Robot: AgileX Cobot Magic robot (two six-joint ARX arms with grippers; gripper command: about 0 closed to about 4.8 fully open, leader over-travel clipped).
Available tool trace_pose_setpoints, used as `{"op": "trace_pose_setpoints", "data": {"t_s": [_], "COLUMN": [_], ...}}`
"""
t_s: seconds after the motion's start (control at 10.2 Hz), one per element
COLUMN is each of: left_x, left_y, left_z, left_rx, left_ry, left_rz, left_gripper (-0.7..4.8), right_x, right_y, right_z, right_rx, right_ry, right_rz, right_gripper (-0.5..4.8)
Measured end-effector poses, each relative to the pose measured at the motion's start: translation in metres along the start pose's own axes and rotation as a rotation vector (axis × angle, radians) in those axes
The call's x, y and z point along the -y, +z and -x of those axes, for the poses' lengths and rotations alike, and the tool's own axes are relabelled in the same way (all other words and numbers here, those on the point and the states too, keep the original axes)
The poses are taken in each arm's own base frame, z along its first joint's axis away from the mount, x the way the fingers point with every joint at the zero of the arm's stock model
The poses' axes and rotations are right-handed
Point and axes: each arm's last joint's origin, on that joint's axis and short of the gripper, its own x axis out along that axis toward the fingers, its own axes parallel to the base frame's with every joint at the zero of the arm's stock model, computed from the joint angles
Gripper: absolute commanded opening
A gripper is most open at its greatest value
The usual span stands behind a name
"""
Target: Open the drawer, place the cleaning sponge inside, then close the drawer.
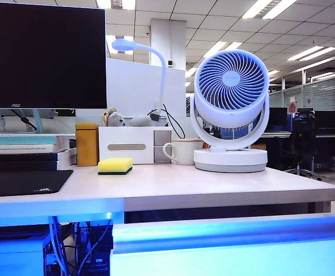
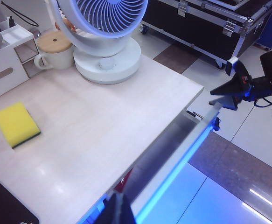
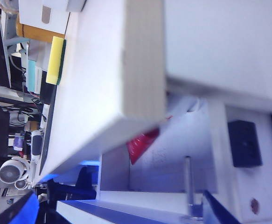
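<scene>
We judge the cleaning sponge (image 2: 17,124) light and squashy; pinch its long sides. Left gripper (image 2: 120,207) together at six o'clock; right gripper (image 2: 231,93) apart at three, beside the drawer (image 2: 173,154).

Cleaning sponge (image 1: 115,165): small rectangular yellow foam block, thin dark green layer underneath, lying flat on tabletop, left of centre in exterior view; nothing touching it. Drawer (image 1: 230,244): wide white front panel, blue-lit, rounded top lip, seen pulled out from under table edge, lower right of exterior view.
</scene>
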Motion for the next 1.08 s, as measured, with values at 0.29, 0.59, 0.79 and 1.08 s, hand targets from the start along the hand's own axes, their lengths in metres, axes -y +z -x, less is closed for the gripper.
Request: {"op": "trace_pose_setpoints", "data": {"t_s": [0.29, 0.59, 0.79, 1.08], "left_x": [0.0, 0.0, 0.0, 0.0], "left_y": [0.0, 0.001, 0.001, 0.002], "left_z": [0.0, 0.0, 0.0, 0.0], "left_rx": [0.001, 0.01, 0.011, 0.017], "left_ry": [0.0, 0.001, 0.001, 0.001], "left_rz": [0.0, -0.001, -0.001, -0.002], "left_gripper": [-0.05, -0.05, -0.05, -0.05], "right_x": [0.009, 0.003, -0.018, -0.065], "right_y": [-0.013, -0.01, 0.019, 0.049], "right_z": [0.013, 0.022, 0.033, 0.042], "right_rx": [-0.015, 0.006, 0.086, 0.158], "right_ry": [-0.042, -0.078, -0.165, -0.184], "right_rz": [-0.105, -0.091, 0.042, 0.171], "right_gripper": [4.79, 4.79, 4.79, 1.94]}}
